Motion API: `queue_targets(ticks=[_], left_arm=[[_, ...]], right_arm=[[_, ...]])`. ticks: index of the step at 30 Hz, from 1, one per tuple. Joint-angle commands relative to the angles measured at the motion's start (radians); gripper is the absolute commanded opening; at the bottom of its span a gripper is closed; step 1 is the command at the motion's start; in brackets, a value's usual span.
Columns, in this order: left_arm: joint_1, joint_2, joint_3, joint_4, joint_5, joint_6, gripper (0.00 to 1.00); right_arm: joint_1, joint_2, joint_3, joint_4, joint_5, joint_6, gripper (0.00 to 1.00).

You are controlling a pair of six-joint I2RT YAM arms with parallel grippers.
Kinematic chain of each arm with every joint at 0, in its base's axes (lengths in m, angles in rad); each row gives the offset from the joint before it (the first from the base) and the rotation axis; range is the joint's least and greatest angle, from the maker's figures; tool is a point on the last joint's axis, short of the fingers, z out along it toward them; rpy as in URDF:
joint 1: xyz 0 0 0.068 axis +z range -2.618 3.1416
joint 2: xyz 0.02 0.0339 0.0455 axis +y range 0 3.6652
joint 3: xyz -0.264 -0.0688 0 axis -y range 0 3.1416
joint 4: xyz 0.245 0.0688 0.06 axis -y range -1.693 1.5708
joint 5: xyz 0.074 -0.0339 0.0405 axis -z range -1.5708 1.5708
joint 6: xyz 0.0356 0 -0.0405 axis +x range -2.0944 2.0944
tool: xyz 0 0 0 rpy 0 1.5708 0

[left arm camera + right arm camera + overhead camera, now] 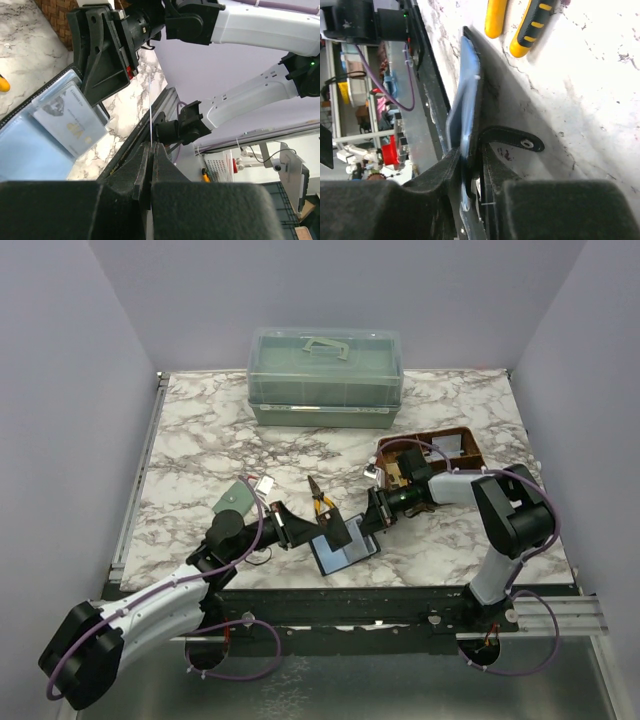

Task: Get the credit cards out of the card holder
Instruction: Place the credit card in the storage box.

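Marble tabletop (200, 430) carries everything I can see from above. At the back stands a pale green storage box (325, 380), lid down; its cloudy walls hide any contents from me. To the right sits a brown basket (430, 434) with something pale inside, partly covered by the right arm.

The card holder (345, 552) lies open at the near edge, blue-grey lining up. On the right wrist feed I see the right tool (470, 190) closed on the holder's rim, with the snap strap lying flat on the marble beside it. The left tool (151, 170) is just beside the holder and pinched tight on a held card (150, 110), which I see only edge-on as a thin pale line rising from between the fingers.

A sage-green wallet (235, 500) rests just behind the left arm, well apart from the holder. Yellow-handled pliers (322, 504) lie just behind the holder. One pocketed card (70, 122) sits tilted in the holder's clear sleeve.
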Motion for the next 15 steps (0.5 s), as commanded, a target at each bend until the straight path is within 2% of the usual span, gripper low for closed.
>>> queue_targets(ticks=[1, 4, 8, 12, 15], left_arm=[[0.007, 0.034, -0.002, 0.046, 0.032, 0.011, 0.00], [0.005, 0.061, 0.000, 0.067, 0.046, 0.014, 0.00], [0.006, 0.091, 0.012, 0.062, 0.068, 0.040, 0.00], [0.006, 0.113, 0.021, 0.048, 0.079, 0.065, 0.00], [0.006, 0.128, 0.029, 0.047, 0.088, 0.075, 0.00]], right_arm=[[0.002, -0.021, 0.037, -0.079, 0.127, -0.077, 0.32], [0.002, -0.062, 0.055, -0.111, 0.137, -0.126, 0.48], [0.002, -0.120, 0.092, -0.175, 0.175, -0.208, 0.61], [0.002, -0.209, 0.084, -0.183, 0.233, -0.253, 0.68], [-0.006, -0.261, 0.093, -0.204, 0.175, -0.286, 0.71]])
